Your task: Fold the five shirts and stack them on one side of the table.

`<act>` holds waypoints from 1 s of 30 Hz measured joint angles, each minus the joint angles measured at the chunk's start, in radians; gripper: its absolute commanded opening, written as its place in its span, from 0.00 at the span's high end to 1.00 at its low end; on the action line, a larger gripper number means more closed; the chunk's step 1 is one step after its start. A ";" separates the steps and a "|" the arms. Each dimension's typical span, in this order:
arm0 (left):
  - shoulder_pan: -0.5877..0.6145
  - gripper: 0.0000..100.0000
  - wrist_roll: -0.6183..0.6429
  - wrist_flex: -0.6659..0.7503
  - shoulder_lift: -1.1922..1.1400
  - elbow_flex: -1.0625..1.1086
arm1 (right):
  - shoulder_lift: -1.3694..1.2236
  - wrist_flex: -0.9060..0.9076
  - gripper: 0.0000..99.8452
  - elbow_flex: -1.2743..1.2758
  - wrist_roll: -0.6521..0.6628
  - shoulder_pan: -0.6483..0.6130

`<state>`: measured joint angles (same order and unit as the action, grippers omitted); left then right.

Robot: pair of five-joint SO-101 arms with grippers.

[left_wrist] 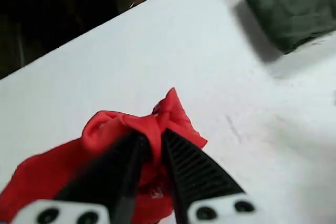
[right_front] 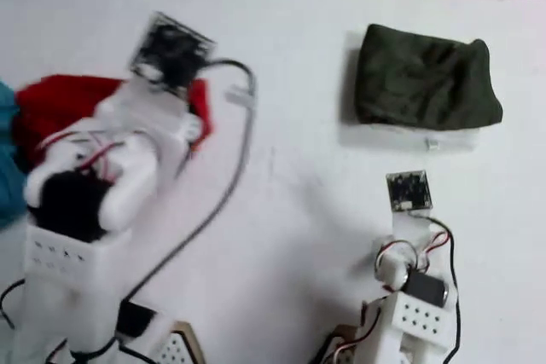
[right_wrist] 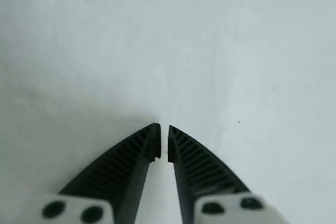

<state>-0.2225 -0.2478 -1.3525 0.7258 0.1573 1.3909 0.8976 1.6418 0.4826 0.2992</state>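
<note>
Red shirt (right_front: 51,104) in a soft crumpled heap on the left of the white table (right_front: 307,185), long axis running left to right in the high view, one pinched peak poking out past the fingertips. Clamped at that bunched fold by the left gripper (left_wrist: 155,139), ribbed black fingers (left_wrist: 189,166) pressed into the cloth. Dark green shirt (right_front: 424,81) folded into a plump rectangle at the far right, long side along the far edge. Teal cloth (right_front: 7,159) at the left edge. Right gripper (right_wrist: 164,135) over the table's near right, closed to a thin slit.

On the table (right_front: 299,185), the crumpled shirt (right_front: 51,104) lies left, the folded shirt (right_front: 424,78) well apart at right.
</note>
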 measured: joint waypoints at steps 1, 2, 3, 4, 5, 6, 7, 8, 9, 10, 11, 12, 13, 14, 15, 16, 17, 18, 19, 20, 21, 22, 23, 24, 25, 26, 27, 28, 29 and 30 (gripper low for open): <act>-0.040 0.98 0.000 0.008 0.000 0.000 | 0.017 0.008 0.97 0.006 0.000 0.000; -0.078 0.98 0.000 0.011 0.000 0.000 | 0.029 0.012 0.97 0.011 0.000 0.000; -0.114 0.98 0.000 0.011 -0.002 0.000 | 0.043 0.020 0.97 0.011 0.000 0.000; -0.146 0.98 0.000 0.011 -0.003 0.000 | 0.060 0.026 0.97 0.014 0.000 0.000; -0.172 0.98 -0.002 0.011 -0.011 0.000 | 0.068 0.031 0.97 0.018 0.000 0.000; -0.193 0.98 -0.002 0.011 -0.020 0.000 | 0.078 0.037 0.97 0.018 0.000 0.000; -0.204 0.98 -0.002 0.011 -0.031 0.000 | 0.089 0.043 0.97 0.018 0.000 0.000; -0.212 0.98 -0.002 0.011 -0.041 0.000 | 0.097 0.049 0.97 0.018 0.000 0.000; -0.216 0.98 -0.002 0.011 -0.054 0.000 | 0.103 0.052 0.97 0.018 0.000 0.000; -0.219 0.98 -0.002 0.012 -0.066 0.000 | 0.109 0.054 0.97 0.023 0.000 0.000; -0.221 0.98 -0.002 0.012 -0.080 0.000 | 0.110 0.055 0.97 0.025 0.000 0.000; -0.222 0.98 -0.002 0.012 -0.091 0.000 | 0.110 0.055 0.97 0.025 0.000 0.000; -0.222 0.98 -0.002 0.009 -0.101 0.000 | 0.114 0.055 0.97 0.025 0.000 0.000; -0.222 0.98 -0.002 0.005 -0.112 0.000 | 0.114 0.055 0.97 0.025 0.000 0.000; -0.222 0.98 -0.002 -0.006 -0.123 0.000 | 0.114 0.055 0.97 0.025 0.000 0.000; -0.222 0.98 -0.002 -0.028 -0.133 0.000 | 0.114 0.055 0.97 0.025 0.000 0.000; -0.222 0.98 -0.002 -0.049 -0.144 0.000 | 0.114 0.055 0.97 0.025 0.000 0.000; -0.216 0.98 -0.003 -0.077 -0.158 0.000 | 0.114 0.055 0.97 0.025 0.000 0.000; -0.203 0.98 -0.003 -0.101 -0.172 0.006 | 0.114 0.055 0.97 0.025 0.000 0.000; -0.181 0.98 -0.003 -0.120 -0.186 0.026 | 0.114 0.055 0.97 0.025 0.000 0.000; -0.152 0.98 -0.003 -0.132 -0.198 0.054 | 0.114 0.055 0.97 0.025 0.000 0.000; -0.117 0.98 -0.003 -0.132 -0.213 0.089 | 0.114 0.055 0.97 0.025 0.000 0.000; -0.078 0.98 -0.006 -0.132 -0.229 0.130 | 0.114 0.055 0.97 0.025 0.000 0.000; -0.035 0.98 -0.015 -0.127 -0.245 0.175 | 0.114 0.055 0.97 0.025 0.000 0.000; 0.008 0.98 -0.044 -0.109 -0.264 0.219 | 0.114 0.055 0.97 0.025 0.000 0.000; 0.052 0.98 -0.077 -0.084 -0.284 0.265 | 0.114 0.055 0.97 0.025 0.000 0.000; 0.098 0.98 -0.106 -0.048 -0.304 0.307 | 0.114 0.055 0.97 0.025 0.000 0.000; 0.144 0.98 -0.130 -0.006 -0.322 0.341 | 0.114 0.055 0.97 0.025 0.000 0.000; 0.193 0.98 -0.147 0.041 -0.341 0.370 | 0.114 0.055 0.97 0.025 0.000 0.000; 0.244 0.98 -0.152 0.091 -0.359 0.393 | 0.114 0.055 0.97 0.025 0.000 0.000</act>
<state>0.0215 -0.3997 -1.2620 0.3667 0.5501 1.5044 0.9528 1.6663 0.4826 0.2992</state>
